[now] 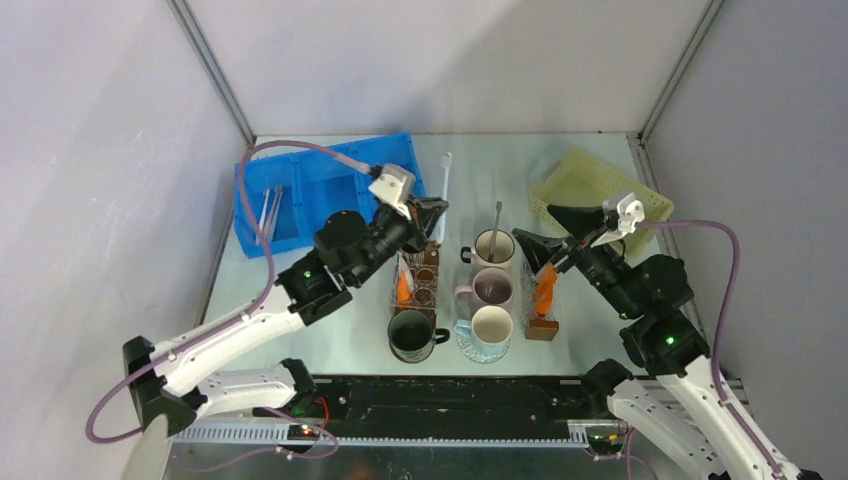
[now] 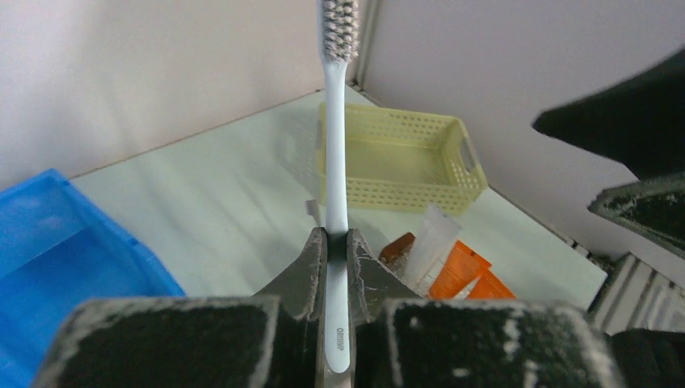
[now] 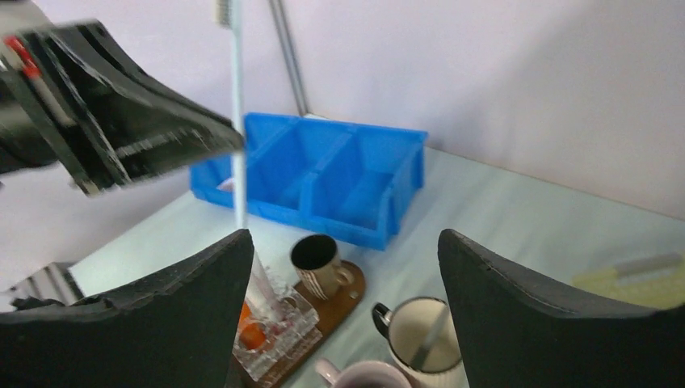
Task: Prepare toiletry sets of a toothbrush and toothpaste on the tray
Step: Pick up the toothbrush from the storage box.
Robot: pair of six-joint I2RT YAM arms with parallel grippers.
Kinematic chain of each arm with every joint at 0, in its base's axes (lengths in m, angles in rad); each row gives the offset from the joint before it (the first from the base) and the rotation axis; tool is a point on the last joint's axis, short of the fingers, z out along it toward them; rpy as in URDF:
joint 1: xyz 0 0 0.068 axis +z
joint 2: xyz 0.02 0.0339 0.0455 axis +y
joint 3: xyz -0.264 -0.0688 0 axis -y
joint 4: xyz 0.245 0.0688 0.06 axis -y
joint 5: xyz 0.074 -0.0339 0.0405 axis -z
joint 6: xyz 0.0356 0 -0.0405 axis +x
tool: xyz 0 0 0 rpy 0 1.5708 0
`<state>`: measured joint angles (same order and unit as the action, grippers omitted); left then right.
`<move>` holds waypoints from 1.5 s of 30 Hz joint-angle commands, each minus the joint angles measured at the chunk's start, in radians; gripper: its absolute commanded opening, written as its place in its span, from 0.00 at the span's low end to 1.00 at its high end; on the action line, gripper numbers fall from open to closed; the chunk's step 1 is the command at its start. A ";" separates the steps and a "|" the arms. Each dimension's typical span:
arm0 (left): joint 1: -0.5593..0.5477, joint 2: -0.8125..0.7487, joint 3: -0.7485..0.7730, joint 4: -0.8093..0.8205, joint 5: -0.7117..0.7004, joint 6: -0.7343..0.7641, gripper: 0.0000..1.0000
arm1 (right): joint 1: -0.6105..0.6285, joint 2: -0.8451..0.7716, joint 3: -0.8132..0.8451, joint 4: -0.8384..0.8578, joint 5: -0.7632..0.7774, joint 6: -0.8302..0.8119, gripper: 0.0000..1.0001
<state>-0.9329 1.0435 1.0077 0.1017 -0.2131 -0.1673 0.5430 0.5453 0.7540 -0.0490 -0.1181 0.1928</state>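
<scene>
Pinches toothbrush (image 2: 336,153) by handle tail in left gripper (image 2: 337,240), jaws clamped on it; hovers above table (image 1: 590,345) at 11 o'clock of mugs (image 1: 492,288), bristle head aimed 12 o'clock, probably for handover to right gripper. Slim, rigid white plastic; grey bristle tuft. Spreads right gripper (image 1: 546,233) wide, nothing between, over orange toothpaste (image 1: 544,290) upright in clear box (image 1: 545,312) at 4 o'clock, likely to take toothbrush from left gripper. Soft squashy tubes; perforated basket walls.

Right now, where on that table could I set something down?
Barest: the back strip of table between the blue bin and yellow basket. Also the near-left corner beside the dark mug, though under the left arm. The middle is crowded with mugs and clear boxes.
</scene>
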 commanded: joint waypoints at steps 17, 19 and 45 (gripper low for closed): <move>-0.254 0.123 0.053 0.164 -0.094 0.201 0.00 | 0.156 0.182 0.096 0.236 0.050 0.009 0.74; -0.261 0.122 0.052 0.174 -0.091 0.196 0.00 | 0.161 0.196 0.096 0.233 0.058 0.011 0.72; -0.279 0.120 0.014 0.159 -0.184 0.205 0.73 | 0.165 0.206 0.095 0.184 0.102 -0.060 0.00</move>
<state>-1.2091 1.2007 1.0172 0.2466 -0.3241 0.0246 0.7147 0.7650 0.8146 0.1421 -0.0639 0.1856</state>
